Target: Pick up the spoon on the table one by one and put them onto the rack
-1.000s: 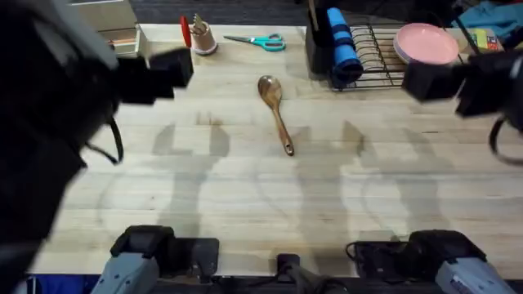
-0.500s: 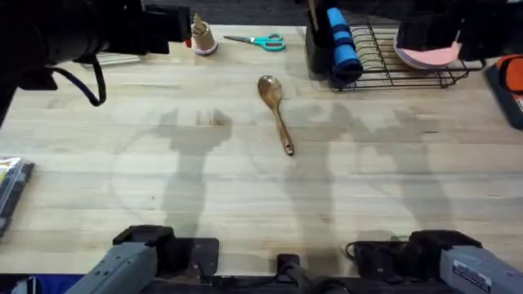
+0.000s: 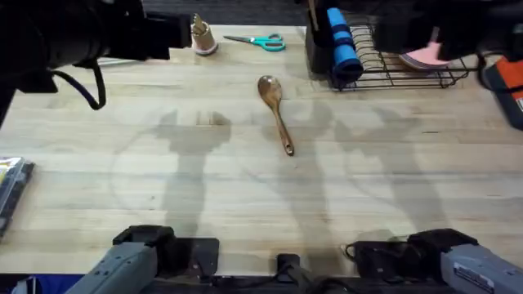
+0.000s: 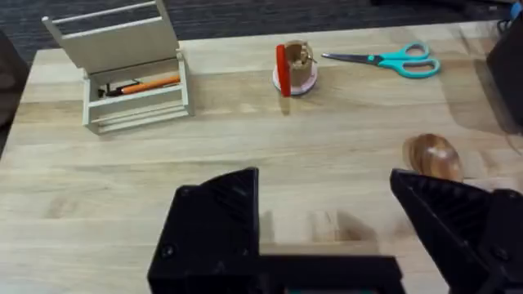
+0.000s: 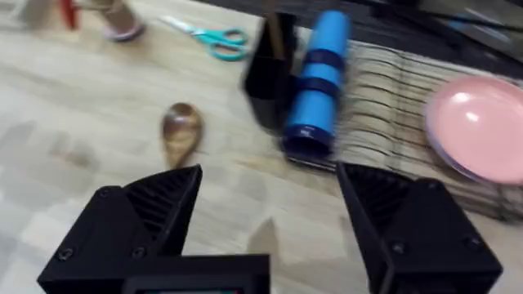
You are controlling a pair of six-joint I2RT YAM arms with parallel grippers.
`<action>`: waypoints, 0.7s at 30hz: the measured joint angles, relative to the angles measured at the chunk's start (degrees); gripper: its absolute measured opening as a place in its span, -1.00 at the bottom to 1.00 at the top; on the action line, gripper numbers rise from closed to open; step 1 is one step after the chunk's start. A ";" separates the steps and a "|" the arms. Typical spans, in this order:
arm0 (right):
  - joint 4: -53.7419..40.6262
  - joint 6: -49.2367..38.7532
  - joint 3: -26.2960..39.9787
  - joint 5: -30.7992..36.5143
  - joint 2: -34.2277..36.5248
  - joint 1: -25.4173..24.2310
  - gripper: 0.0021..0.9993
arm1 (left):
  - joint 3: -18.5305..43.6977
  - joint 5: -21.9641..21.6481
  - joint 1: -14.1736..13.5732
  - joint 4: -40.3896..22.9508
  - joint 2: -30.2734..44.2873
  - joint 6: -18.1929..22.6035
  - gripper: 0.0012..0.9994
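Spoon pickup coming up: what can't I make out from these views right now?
- Spoon: in the left wrist view the left hand hides its handle; in the right wrist view the right hand does too.
- Rack: overhead, the dark blurred right arm covers its far side and most of the pink plate.
- Utensil cup: contents blurred.

one spoon point(image 3: 274, 110), one scissors point(image 3: 257, 40), one rack point(image 3: 400, 69)

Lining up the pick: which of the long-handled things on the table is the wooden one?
The spoon, lying mid-table, all brown wood with an oval bowl. The scissors farther back have teal handles and metal blades.
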 joint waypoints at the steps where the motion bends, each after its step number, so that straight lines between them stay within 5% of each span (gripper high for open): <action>1: 0.54 0.00 0.05 -0.05 0.64 1.72 0.99 | 0.00 -0.05 0.00 -0.30 0.00 0.00 0.99; 10: 3.38 0.00 0.11 -0.44 10.22 14.50 0.99 | 0.02 -0.86 0.00 -4.27 1.68 0.00 0.99; 21: 3.27 0.00 0.11 -0.46 15.36 23.20 0.99 | 0.02 -1.05 0.02 -5.43 2.27 0.00 0.99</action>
